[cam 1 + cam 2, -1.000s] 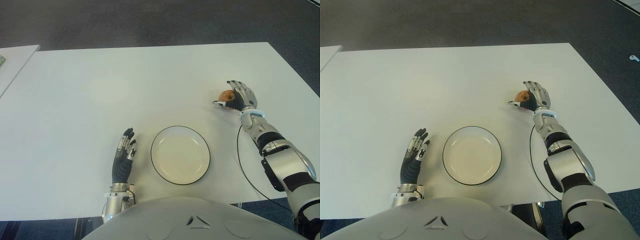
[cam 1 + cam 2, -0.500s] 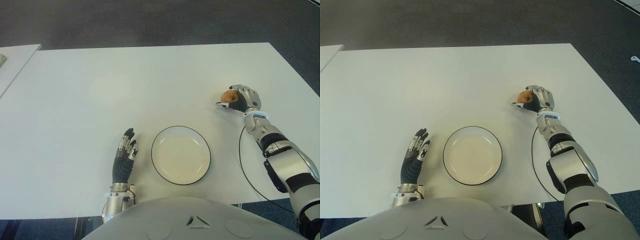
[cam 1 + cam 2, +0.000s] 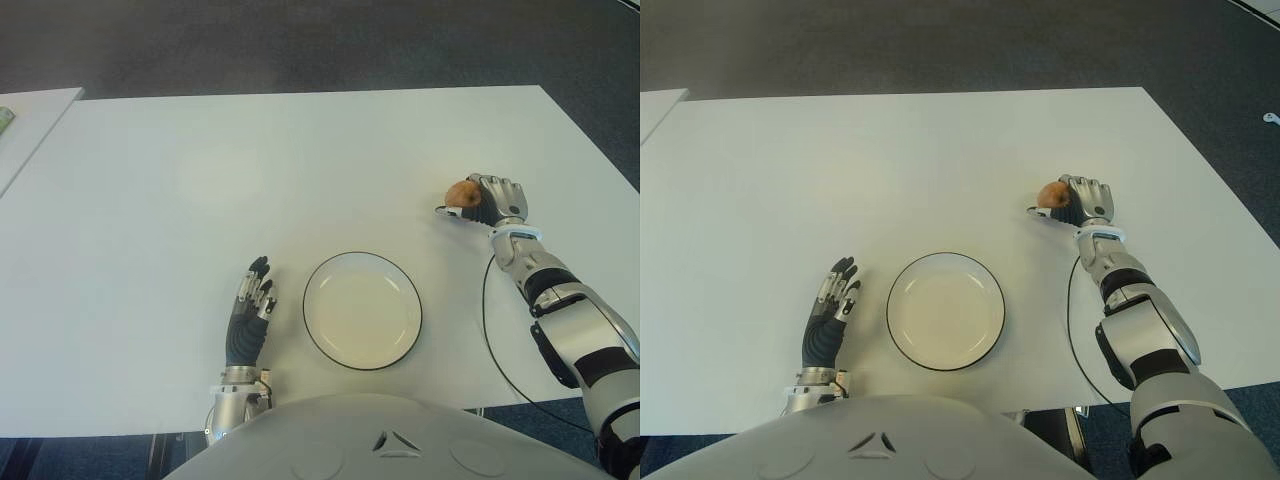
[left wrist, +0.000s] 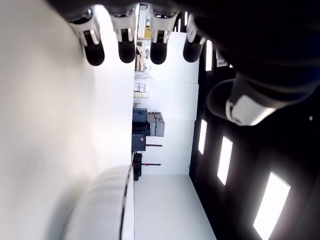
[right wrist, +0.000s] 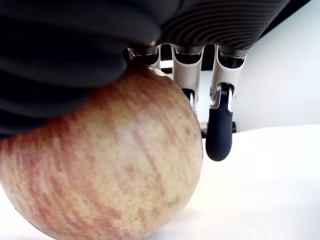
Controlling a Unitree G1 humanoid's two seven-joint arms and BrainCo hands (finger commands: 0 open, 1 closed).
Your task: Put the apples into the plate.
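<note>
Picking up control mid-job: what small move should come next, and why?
Probably lift the right robot hand slightly, then carry it toward the black-rimmed white round plate. Its fingers wrap the red-yellow apple, and the plate sits empty nearer the robot.

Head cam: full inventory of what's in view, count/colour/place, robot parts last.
apple: 1, red-yellow, far right of the table, in the right hand's grasp
plate: 1, cream with dark rim, near edge of the table at centre, nothing on it
table: 1, white, fills the view
second table: 1, white, corner at far left
cable: 1, black, along the right arm
floor: dark grey, beyond the table
left hand: fingers straight, holds nothing, left of the plate
right hand: curled around the apple, beyond and right of the plate
</note>
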